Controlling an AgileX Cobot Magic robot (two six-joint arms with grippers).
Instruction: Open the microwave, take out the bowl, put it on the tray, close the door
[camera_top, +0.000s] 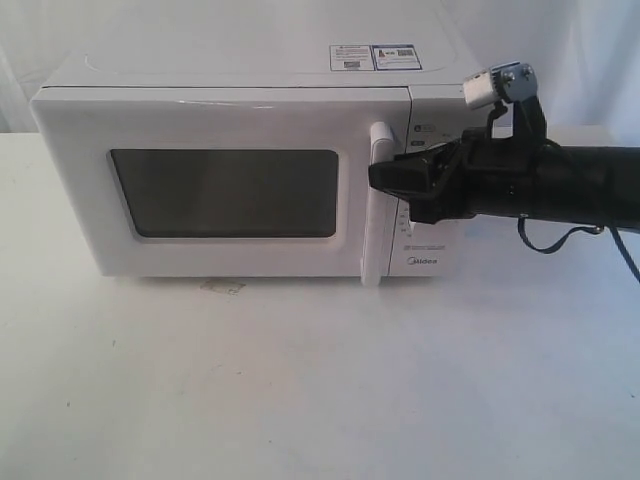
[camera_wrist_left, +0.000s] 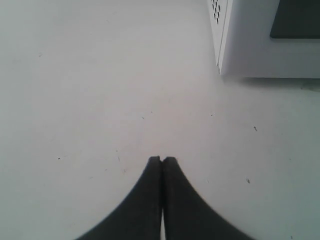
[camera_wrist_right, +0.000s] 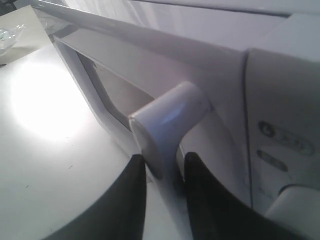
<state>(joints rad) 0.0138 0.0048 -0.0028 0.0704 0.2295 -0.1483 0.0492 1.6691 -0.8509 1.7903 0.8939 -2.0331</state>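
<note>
R hand (camera_top: 380, 176) was pinching the upper part of the handle (camera_top: 373, 240) on the shut door (camera_top: 75, 190) of the microwave (camera_top: 240, 68), which stood on the surface (camera_top: 300, 390); L hand (camera_wrist_left: 162, 159), pressed together, was over the surface nr the microwave's corner.
</note>
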